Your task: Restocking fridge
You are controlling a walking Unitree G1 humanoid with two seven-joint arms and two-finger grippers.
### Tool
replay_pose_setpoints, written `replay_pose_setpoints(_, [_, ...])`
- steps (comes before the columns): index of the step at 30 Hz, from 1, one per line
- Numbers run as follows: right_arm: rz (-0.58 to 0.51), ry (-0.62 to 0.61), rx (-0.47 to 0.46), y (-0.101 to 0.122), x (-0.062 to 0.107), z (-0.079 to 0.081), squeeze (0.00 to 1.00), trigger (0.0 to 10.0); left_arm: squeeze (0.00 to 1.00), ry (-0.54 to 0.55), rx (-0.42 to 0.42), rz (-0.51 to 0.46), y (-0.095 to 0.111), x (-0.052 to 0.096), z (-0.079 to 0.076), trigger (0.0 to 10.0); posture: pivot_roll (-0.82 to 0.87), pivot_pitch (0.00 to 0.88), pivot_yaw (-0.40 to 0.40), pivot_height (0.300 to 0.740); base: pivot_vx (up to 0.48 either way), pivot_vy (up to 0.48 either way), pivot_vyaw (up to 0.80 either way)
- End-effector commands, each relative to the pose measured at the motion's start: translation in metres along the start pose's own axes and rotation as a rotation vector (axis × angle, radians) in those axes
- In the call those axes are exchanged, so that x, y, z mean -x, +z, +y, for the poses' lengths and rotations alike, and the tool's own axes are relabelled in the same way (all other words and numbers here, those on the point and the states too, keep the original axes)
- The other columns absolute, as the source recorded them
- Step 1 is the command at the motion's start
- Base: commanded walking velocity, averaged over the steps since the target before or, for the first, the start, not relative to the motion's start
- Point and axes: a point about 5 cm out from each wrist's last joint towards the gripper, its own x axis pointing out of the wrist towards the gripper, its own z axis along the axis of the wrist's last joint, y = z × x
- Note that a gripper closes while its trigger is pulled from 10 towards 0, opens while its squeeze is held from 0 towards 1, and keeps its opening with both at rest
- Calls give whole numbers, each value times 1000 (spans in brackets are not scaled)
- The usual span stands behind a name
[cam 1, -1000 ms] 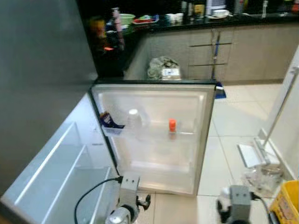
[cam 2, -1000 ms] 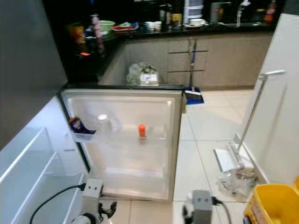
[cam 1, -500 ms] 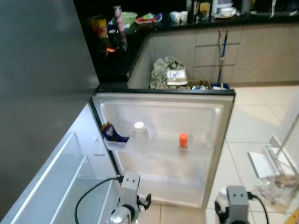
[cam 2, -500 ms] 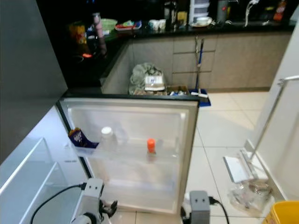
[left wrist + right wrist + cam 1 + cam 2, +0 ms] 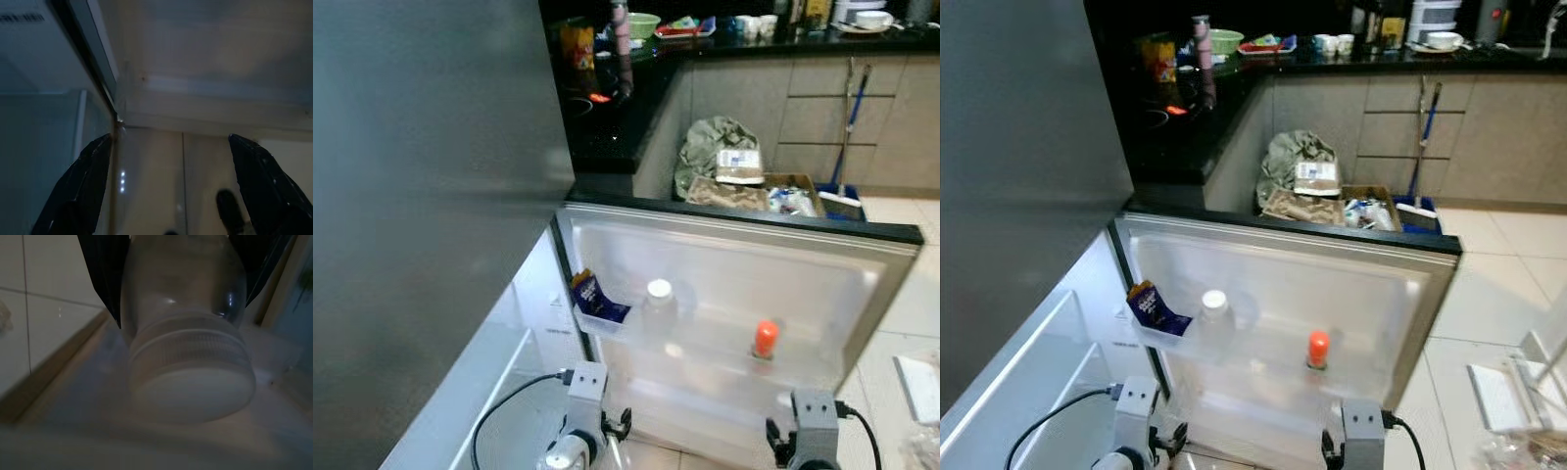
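Gripping a clear jar (image 5: 188,347) with a pale screw lid, the right pincer (image 5: 188,279) is clenched on its body, low beside the open fridge door (image 5: 734,313). The head camera has swung closer over the last second, so the door shelf with its white-capped bottle (image 5: 658,305), orange-capped bottle (image 5: 765,340) and blue packet (image 5: 592,295) looms larger: placement looks near. The left pincer (image 5: 171,186) hangs released.

An open fridge door (image 5: 822,294) carries a clear door shelf (image 5: 705,343) holding a blue packet (image 5: 592,294), a white-capped bottle (image 5: 658,305) and an orange-capped bottle (image 5: 764,341), set apart along it, above a tiled floor (image 5: 1518,264).
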Motion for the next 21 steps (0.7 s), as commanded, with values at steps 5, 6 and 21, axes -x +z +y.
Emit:
replay_pose_setpoints(5, [11,-7,-7,-4,3,-2,0,10000,0,-12,-30,12,-6,2,-1,10000,-136,107,83,740,0,0,0])
replay_pose_setpoints(6, [11,-7,-7,-4,3,-2,0,10000,0,-12,-30,12,-6,2,-1,10000,-136,107,83,740,0,0,0])
replay_pose_setpoints(21, [28,679,112,22,16,56,0,10000,0,-14,-31,5,-4,2,2,10000,-133,111,86,740,0,0,0])
